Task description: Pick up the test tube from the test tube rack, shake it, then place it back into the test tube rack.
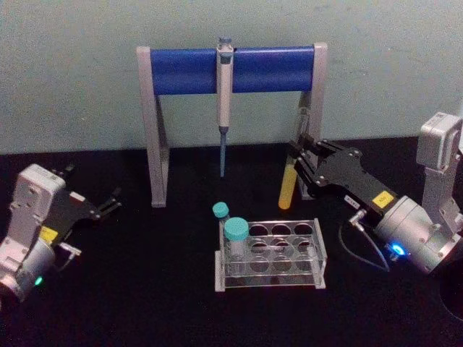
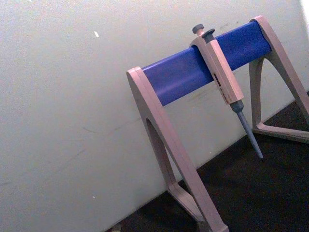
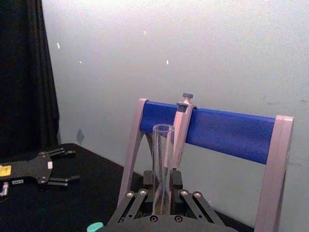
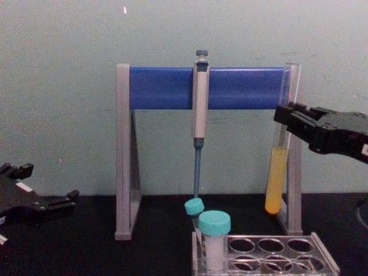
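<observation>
Grips the test tube [image 1: 288, 186] w/ the right gripper [image 1: 298, 155] at abt 3 o'clock of the dark surface [image 1: 145, 303], jaws pinched shut on the glass above the liquid. Holds it up off the rack [image 1: 317, 249], in the air at abt 1 o'clock from it, clear of the top plate and not touching. Near upright, open end up, top leaning a little toward 1 o'clock. Yellow-orange liquid in nearly the lower half. Close by the right leg of the grey-and-blue stand [image 1: 181, 69], on the near side of it. Pipette [image 1: 224, 108] hung from mid-bar, at 12 o'clock of the rack, tip pointing down. In the rack, at its 9 o'clock end: two teal-capped tubes [image 1: 236, 231], the larger upright, the smaller leaning. Over at 9 o'clock of the surface, low and well apart from the rack: left gripper [image 1: 92, 184], jaws spread wide, nothing between them.
</observation>
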{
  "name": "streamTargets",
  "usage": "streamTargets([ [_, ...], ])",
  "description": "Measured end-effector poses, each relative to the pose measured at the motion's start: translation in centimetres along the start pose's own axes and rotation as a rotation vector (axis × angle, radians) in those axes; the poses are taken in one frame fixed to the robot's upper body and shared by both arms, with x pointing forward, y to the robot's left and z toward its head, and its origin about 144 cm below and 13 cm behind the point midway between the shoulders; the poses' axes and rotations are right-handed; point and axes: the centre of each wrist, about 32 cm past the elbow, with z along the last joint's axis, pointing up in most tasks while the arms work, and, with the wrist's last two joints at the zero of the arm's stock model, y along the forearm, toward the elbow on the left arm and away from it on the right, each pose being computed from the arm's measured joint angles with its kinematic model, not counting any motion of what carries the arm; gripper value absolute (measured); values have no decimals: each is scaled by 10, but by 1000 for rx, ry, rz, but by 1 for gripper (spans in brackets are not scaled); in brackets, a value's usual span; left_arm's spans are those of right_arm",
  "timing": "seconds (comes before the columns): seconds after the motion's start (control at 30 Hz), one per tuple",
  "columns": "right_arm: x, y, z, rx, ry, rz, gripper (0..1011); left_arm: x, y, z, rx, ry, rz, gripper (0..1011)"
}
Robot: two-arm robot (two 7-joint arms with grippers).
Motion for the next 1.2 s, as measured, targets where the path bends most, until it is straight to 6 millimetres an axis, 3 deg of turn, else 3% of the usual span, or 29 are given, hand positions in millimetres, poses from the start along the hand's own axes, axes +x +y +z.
streamTargets([
  [0.63,3,-4,3,-3,-12,-13,224,0,0,0,0,0,0,1009],
  [0.9,3,-21,7,-16,-26,-30,224,0,0,0,0,0,0,1010],
  [1.2,-12,-46,10,-49,-11,20,223,0,0,0,0,0,0,1010],
])
